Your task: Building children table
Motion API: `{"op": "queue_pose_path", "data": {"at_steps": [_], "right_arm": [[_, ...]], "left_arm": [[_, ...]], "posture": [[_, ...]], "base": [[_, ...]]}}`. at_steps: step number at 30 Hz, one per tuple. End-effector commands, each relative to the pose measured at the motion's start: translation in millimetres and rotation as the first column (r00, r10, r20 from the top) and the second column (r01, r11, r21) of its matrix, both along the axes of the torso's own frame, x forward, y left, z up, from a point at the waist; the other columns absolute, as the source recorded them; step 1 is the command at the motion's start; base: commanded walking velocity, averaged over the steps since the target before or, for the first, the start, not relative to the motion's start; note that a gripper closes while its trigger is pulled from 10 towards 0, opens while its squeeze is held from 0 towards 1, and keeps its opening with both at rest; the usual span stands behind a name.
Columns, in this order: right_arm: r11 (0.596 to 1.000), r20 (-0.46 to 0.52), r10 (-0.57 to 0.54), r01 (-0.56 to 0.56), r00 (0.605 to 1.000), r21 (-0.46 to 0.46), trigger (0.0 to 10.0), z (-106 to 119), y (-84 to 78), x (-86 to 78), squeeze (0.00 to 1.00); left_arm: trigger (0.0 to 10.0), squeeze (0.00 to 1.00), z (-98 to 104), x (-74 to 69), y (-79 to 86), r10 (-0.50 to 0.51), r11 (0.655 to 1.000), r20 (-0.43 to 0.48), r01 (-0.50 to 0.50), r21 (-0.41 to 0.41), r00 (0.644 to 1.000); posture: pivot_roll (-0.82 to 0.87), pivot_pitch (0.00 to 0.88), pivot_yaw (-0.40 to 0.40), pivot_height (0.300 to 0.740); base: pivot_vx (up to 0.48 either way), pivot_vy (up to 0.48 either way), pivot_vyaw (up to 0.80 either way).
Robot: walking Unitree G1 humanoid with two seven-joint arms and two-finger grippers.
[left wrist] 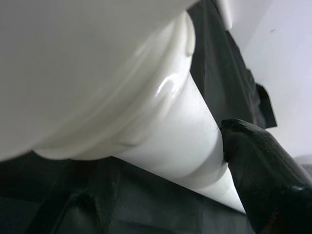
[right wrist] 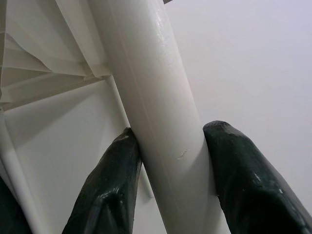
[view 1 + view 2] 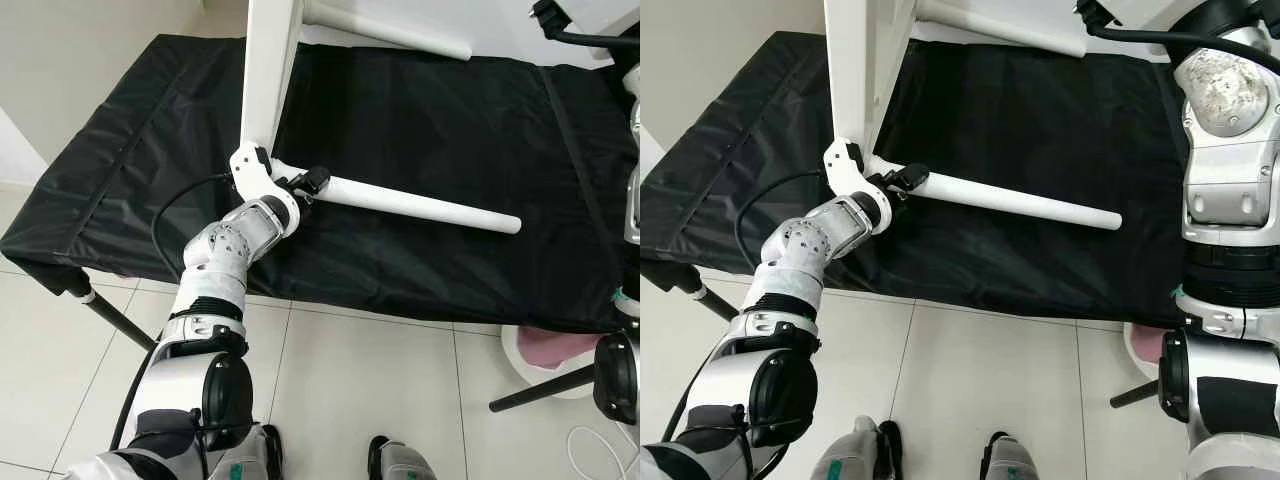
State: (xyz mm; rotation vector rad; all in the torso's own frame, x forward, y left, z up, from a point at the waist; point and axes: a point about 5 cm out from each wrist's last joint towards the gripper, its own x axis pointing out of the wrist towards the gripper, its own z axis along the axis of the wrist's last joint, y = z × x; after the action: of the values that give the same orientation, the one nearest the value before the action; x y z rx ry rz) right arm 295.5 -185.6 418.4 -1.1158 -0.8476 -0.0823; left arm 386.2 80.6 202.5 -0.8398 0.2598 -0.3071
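A white children's table stands on its edge, its top (image 3: 268, 70) upright on the black cover. One white leg (image 3: 420, 205) runs from the top's lower corner out to the right, just above the cover. My left gripper (image 3: 305, 185) is shut on this leg at its base; in the left wrist view one black finger (image 1: 263, 170) presses the leg (image 1: 185, 141) beside its socket. A second leg (image 3: 390, 30) sticks out higher up at the back. My right gripper (image 2: 170, 141) is shut on another leg, with both fingers (image 2: 112, 180) clamped on its sides.
The black cloth-covered bench (image 3: 450, 120) spans the view, on thin black legs (image 3: 110, 315). A pink and white object (image 3: 545, 350) sits on the tiled floor at the right. My feet (image 3: 390, 460) stand close to the bench's front edge.
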Motion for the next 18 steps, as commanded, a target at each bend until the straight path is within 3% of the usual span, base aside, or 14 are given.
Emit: {"op": "queue_pose_path", "data": {"at_steps": [1,4,9,12,18], "right_arm": [[0.98,0.249,-0.002,-0.047,0.968,0.192,0.0,38.0,-20.9,-30.6,0.0],[0.979,0.247,0.009,-0.058,0.969,0.193,0.0,39.5,-18.9,-28.7,0.0],[0.979,0.246,0.048,-0.094,0.968,0.18,0.0,45.2,-11.5,-22.9,0.0],[0.979,0.244,0.055,-0.101,0.968,0.179,0.0,46.1,-10.2,-21.5,0.0],[0.977,0.244,0.059,-0.106,0.968,0.184,0.0,46.1,-9.1,-20.0,0.0]], "left_arm": [[0.0,0.0,36.6,8.7,25.7,0.217,0.976,0.096,-0.219,0.014,0.971],[0.0,0.0,37.8,9.2,26.1,0.242,0.97,0.085,-0.243,-0.002,0.967],[0.0,0.0,37.7,16.2,55.3,0.391,0.921,0.02,-0.391,0.0,0.92],[0.0,0.0,40.0,16.8,62.6,0.421,0.907,0.011,-0.421,-0.015,0.907],[0.0,0.0,51.3,16.2,83.1,0.474,0.88,0.073,-0.475,0.003,0.878]], "posture": [[-0.17,0.145,0.095,0.74],[-0.17,0.15,0.098,0.74],[-0.18,0.163,0.1,0.74],[-0.18,0.167,0.101,0.74],[-0.18,0.174,0.113,0.74]], "base": [[0.0,0.0,0.0],[0.0,0.0,0.0],[0.0,0.0,0.0],[0.0,0.0,0.0],[0.0,0.0,0.0]]}}
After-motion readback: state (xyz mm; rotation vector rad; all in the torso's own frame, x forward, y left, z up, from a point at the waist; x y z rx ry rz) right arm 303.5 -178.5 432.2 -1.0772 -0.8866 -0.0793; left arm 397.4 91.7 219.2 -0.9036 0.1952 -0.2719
